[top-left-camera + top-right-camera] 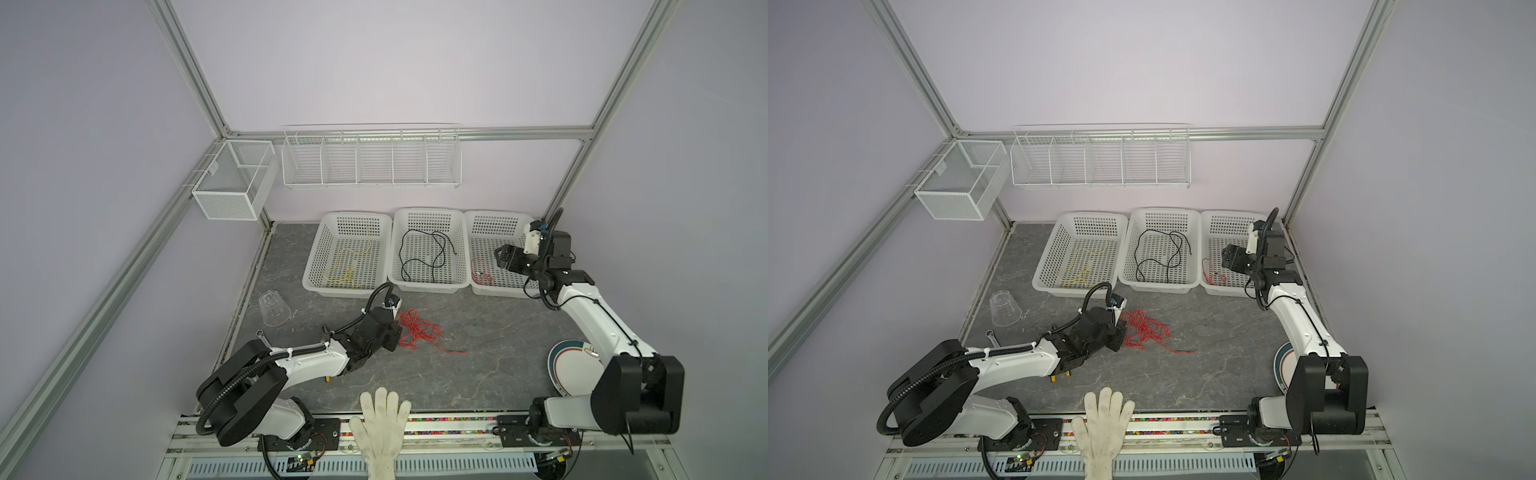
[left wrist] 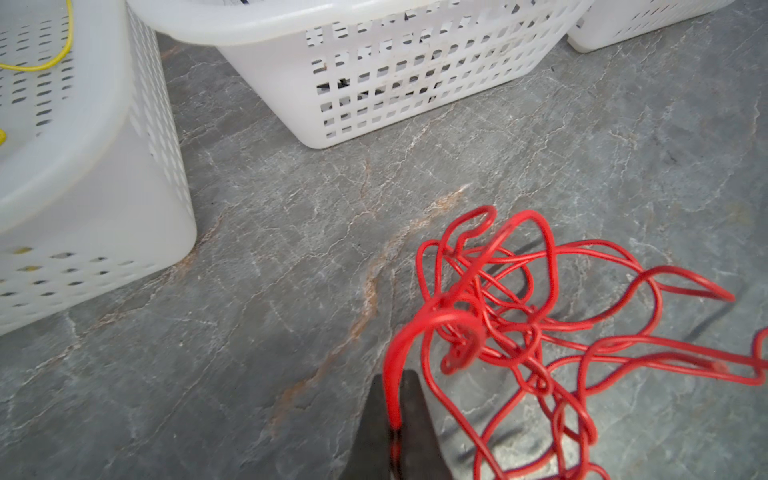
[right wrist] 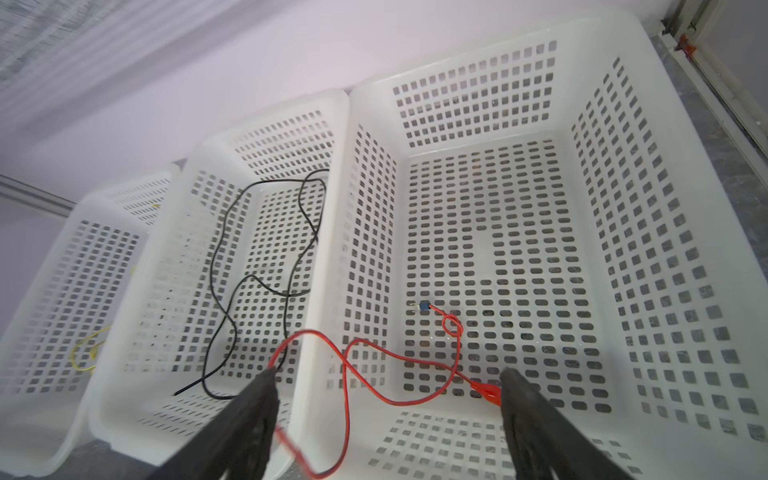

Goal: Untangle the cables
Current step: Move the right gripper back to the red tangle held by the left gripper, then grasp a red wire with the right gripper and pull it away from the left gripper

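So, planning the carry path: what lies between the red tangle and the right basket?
Only bare table, seen in both top views, lies between the red tangle and the right basket.

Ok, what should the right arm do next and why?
Probably move the right gripper to the red tangle: its jaws stand open over the right basket, a red wire lies mostly inside, and the left gripper grips a strand.

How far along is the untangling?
Done: thin yellow wire, thin black wire and one red lead each in its own white basket, open right gripper above the red one. In hand: shut left gripper pinches the tangled red wire pile on the table. Left: unpicking that pile.
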`<state>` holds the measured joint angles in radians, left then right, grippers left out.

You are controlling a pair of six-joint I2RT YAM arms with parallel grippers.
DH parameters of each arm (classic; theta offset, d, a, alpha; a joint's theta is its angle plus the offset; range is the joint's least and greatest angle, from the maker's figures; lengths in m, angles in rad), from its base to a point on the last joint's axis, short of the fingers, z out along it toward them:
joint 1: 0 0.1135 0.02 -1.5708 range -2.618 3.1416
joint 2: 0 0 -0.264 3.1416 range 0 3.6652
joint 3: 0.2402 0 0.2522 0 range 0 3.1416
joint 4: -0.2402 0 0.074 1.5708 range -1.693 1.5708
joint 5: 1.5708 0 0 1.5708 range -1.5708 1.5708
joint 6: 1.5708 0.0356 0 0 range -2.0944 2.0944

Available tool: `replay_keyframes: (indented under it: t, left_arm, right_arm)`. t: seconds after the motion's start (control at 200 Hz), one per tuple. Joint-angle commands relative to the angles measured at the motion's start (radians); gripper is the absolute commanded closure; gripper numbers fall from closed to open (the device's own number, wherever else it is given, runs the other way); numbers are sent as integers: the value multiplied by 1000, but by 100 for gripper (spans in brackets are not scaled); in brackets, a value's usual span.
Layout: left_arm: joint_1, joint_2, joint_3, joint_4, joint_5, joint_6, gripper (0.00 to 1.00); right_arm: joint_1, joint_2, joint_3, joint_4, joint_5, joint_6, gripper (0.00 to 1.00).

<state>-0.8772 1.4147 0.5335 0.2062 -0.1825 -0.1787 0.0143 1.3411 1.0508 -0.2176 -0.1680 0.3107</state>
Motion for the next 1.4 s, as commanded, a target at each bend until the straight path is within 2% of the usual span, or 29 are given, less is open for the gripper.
replay_keyframes:
  t: [0.0,0.155,0.27,0.4,0.61,0.775,1.01,1.215,1.345,1.395]
  left_arm:
    - [3,-18,-10,34,8,-1,100]
    - [2,-22,-12,55,21,2,100]
    - [2,-37,-22,78,46,16,100]
    - [2,-88,-56,116,88,52,100]
    - [1,-239,-133,183,127,96,100]
    - [2,-361,-196,249,120,119,100]
    - [2,-491,-250,283,70,144,100]
    - [2,-533,-279,326,39,164,100]
    - [3,-529,-286,355,35,165,100]
    - [2,-525,-290,373,37,163,100]
  right_arm:
    - [-4,-61,-32,38,-81,12,14]
    - [19,-117,-46,13,-121,-34,16]
    - [75,-146,-86,11,-141,-59,20]
    - [177,-173,-157,57,-187,-65,26]
    - [378,-180,-243,76,-187,-140,30]
    - [474,-113,-253,83,-203,-148,34]
    - [568,-10,-240,113,-222,-137,35]
    - [612,82,-182,122,-273,-131,35]
    - [638,128,-149,139,-287,-119,38]
    - [643,143,-143,154,-300,-109,42]
